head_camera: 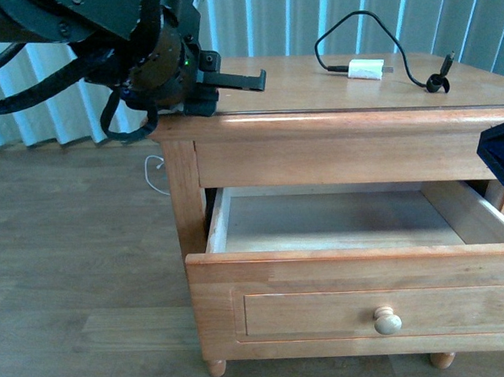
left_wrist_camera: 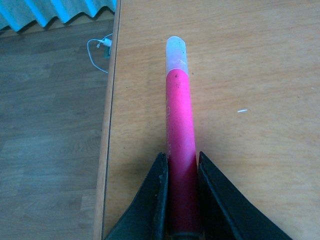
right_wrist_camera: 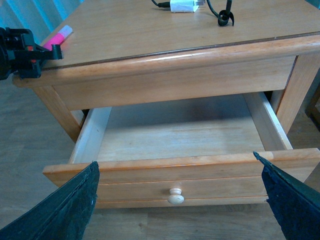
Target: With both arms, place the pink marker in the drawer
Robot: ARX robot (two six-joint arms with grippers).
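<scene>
Left wrist view: the left hand (left_wrist_camera: 181, 156) pinches the marker (left_wrist_camera: 179, 115) near the counter (left_wrist_camera: 240, 60) edge; the right hand (right_wrist_camera: 176, 160) (spread wide) faces the open drawer (head_camera: 358, 272).

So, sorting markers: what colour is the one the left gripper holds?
Bright pink marker, pale clear cap; best in left wrist view.

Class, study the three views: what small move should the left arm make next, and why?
Probably lift the pink marker straight up off the nightstand top. The left gripper appears closed against both sides of the barrel while the marker lies flat on the wood, and the drawer below is already pulled open, ready to receive it.
</scene>
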